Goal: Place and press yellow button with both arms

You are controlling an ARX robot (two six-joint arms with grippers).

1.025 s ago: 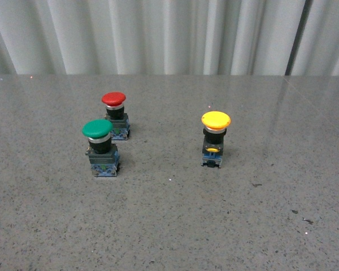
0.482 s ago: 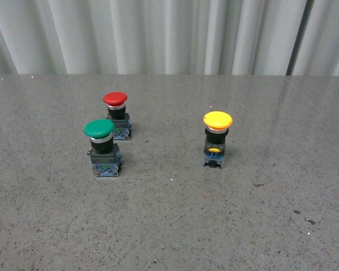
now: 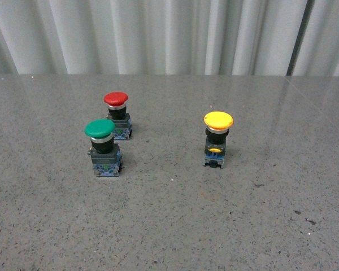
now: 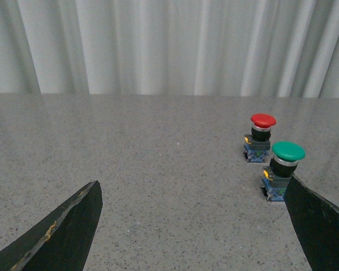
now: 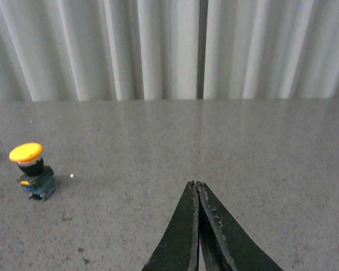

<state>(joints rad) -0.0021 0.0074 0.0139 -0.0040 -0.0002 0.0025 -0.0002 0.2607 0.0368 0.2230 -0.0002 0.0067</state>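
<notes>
The yellow button (image 3: 217, 139) stands upright on the grey speckled table, right of centre in the front view, with a yellow cap, black body and blue-grey base. It also shows in the right wrist view, the yellow button (image 5: 31, 169) far off to one side of my right gripper (image 5: 195, 184), whose jaws are shut with nothing between them. My left gripper (image 4: 195, 186) is open, its black fingers (image 4: 68, 228) wide apart over bare table. Neither arm appears in the front view.
A green-capped button (image 3: 101, 146) and a red-capped button (image 3: 116, 114) stand close together at the left of the table (image 3: 175, 220). In the left wrist view the green button (image 4: 281, 174) sits just beyond one fingertip. A white pleated curtain (image 3: 158, 34) backs the table.
The whole front view has shifted a few pixels to the right; the three buttons keep their places relative to one another.
</notes>
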